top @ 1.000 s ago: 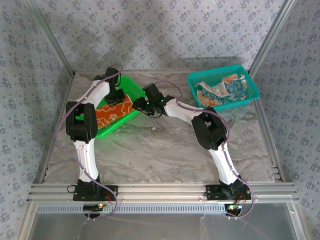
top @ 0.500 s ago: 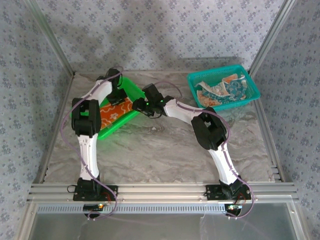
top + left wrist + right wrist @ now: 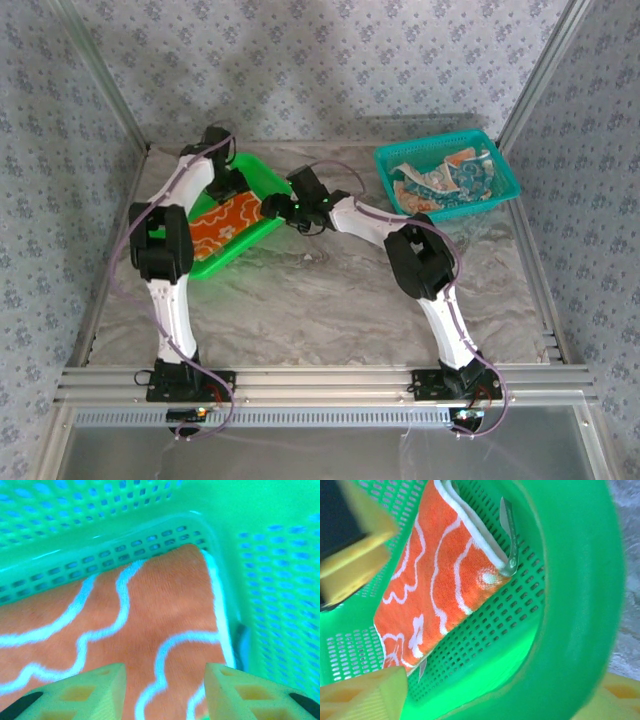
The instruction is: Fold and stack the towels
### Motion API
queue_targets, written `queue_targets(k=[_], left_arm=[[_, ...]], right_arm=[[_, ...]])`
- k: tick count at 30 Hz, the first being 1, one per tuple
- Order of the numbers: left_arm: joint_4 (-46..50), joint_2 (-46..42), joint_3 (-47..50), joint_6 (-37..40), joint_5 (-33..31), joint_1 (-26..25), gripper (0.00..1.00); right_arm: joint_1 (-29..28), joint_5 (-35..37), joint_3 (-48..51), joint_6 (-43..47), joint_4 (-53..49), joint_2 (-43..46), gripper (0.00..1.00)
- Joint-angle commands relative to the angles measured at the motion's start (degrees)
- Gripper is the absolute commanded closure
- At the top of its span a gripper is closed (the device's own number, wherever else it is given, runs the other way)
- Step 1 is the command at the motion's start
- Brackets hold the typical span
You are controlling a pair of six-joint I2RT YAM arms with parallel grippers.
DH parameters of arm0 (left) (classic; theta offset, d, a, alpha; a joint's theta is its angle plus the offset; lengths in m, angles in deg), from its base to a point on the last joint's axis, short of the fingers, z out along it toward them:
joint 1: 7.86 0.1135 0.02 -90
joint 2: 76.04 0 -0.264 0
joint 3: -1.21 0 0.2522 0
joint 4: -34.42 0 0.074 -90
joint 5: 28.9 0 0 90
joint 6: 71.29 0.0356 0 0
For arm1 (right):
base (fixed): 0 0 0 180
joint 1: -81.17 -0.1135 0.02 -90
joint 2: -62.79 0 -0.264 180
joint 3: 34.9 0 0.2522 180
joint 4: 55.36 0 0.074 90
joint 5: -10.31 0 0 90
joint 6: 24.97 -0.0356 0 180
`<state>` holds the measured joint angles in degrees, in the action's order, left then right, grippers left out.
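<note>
Left pincer (image 3: 162,692) apart above folded orange towel (image 3: 167,605), white flower outlines, green basket (image 3: 150,500), right pincer (image 3: 495,700) apart

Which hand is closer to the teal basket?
Right. The right hand is at the green basket's rim, left of the teal basket; the left hand is farther left, over the orange towel.

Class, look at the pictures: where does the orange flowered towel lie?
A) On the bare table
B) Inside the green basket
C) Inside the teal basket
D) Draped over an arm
B: the orange towel lies flat on the floor of the green basket, within its mesh walls.
</note>
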<state>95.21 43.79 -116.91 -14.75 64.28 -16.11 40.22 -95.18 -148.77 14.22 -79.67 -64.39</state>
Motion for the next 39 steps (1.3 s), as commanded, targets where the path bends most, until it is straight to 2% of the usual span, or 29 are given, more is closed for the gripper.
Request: queue_targets(k=[1,2,3,9,14,21,24,30,34,39], left_arm=[[3.41,-10.02,4.63,1.37,0.12,-1.17,0.55],[3.51,-12.16,7.06,1.16,0.21,-1.68,0.56],[3.29,-14.52,9.28,1.11,0.23,-2.28,0.57],[1.90,-28.05,24.54,-2.71,0.42,-8.73,0.69],[1.27,-35.77,36.26,-8.92,-0.29,-15.49,0.77],[0.95,-39.42,46.51,-11.28,-3.06,-16.23,0.79],[1.71,-38.38,48.13,-9.61,-5.39,-13.83,0.80],[0.78,-36.65,50.65,-3.86,-8.83,-5.70,0.80],[1.99,-34.97,49.74,-2.10,-12.02,-2.10,0.80],[2.64,-33.84,49.10,-1.52,-15.02,4.11,0.79]], right_arm=[[1.00,0.59,0.28,4.35,-1.88,5.19,0.08],[1.42,0.79,0.83,5.34,-1.99,6.15,0.01],[1.70,1.12,1.37,6.11,-2.24,6.96,0.00],[6.33,4.05,6.45,10.80,-4.30,13.54,0.00],[13.10,6.83,9.57,14.20,-7.16,18.97,0.00],[20.98,13.41,10.00,20.09,-13.38,24.06,0.00],[24.00,15.75,9.28,22.37,-16.68,24.47,0.00],[28.46,21.99,9.51,26.75,-19.68,25.31,0.00],[30.92,22.18,9.71,27.01,-20.40,25.65,0.00],[31.31,22.57,10.73,27.50,-19.95,26.10,0.00]])
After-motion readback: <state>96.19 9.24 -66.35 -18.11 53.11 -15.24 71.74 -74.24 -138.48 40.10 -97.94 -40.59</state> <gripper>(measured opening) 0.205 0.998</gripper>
